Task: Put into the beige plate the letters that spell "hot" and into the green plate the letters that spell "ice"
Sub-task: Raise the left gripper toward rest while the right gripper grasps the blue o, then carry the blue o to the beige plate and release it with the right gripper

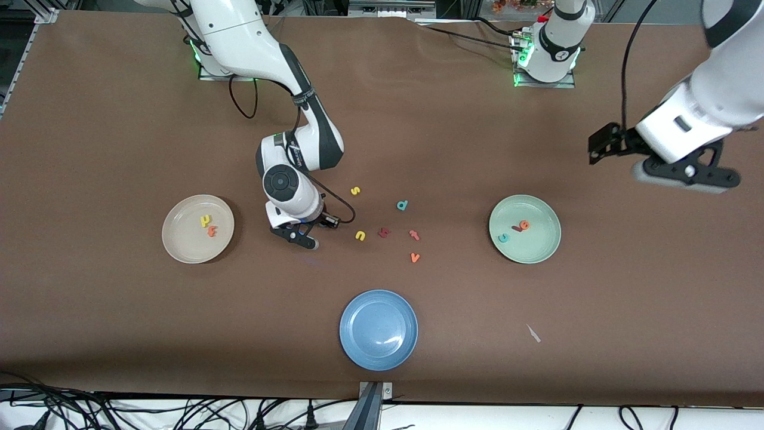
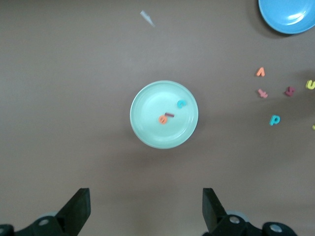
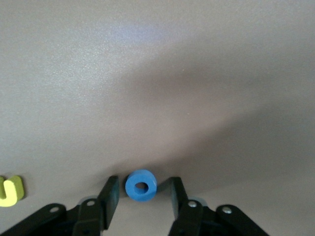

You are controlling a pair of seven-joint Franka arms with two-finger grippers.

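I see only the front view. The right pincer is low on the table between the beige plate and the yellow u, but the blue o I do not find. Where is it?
Observer: The right wrist view shows the blue o flat on the table between the fingers of the right pincer, with a small gap at each side, so it is not gripped yet.
Operator: Does the left pincer hold something?
Observer: No. The left wrist view shows the left pincer wide open and empty, up in the air.
Operator: Is the i really in the green plate?
Observer: Yes. In the green plate the dark red i touches the orange e, and the teal c lies apart.
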